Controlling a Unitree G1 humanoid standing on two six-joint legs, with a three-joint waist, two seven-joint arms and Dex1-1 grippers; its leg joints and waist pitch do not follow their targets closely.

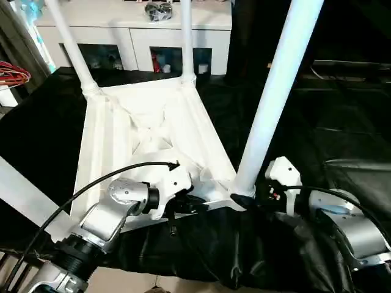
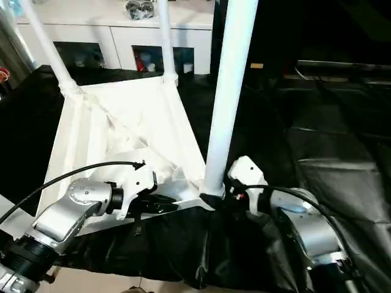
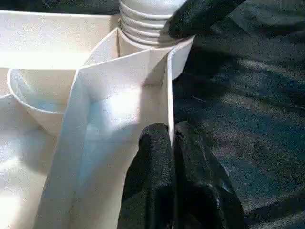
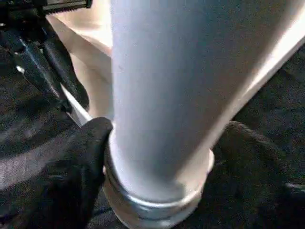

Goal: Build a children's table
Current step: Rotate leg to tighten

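The children's table [image 1: 146, 122] lies upside down on a black cloth, its ribbed underside facing up. Two legs [image 1: 70, 43] [image 1: 186, 36] stand in the far corner sockets. A third leg [image 1: 275, 91] rises, leaning right, from the near right socket. My right gripper [image 4: 162, 143] straddles this leg's base just above the threaded collar. One of its fingers [image 4: 81, 157] touches the collar and the other sits close on the far side. My left gripper [image 3: 171, 138] is shut on the thin near rim wall of the table, beside that socket.
A white cabinet [image 1: 140, 36] with glass doors stands behind the table. A long white round bar [image 1: 24, 195] crosses the lower left by my left arm. Black cloth [image 1: 330, 122] covers the floor to the right. Coloured cables [image 1: 12, 74] lie at the far left.
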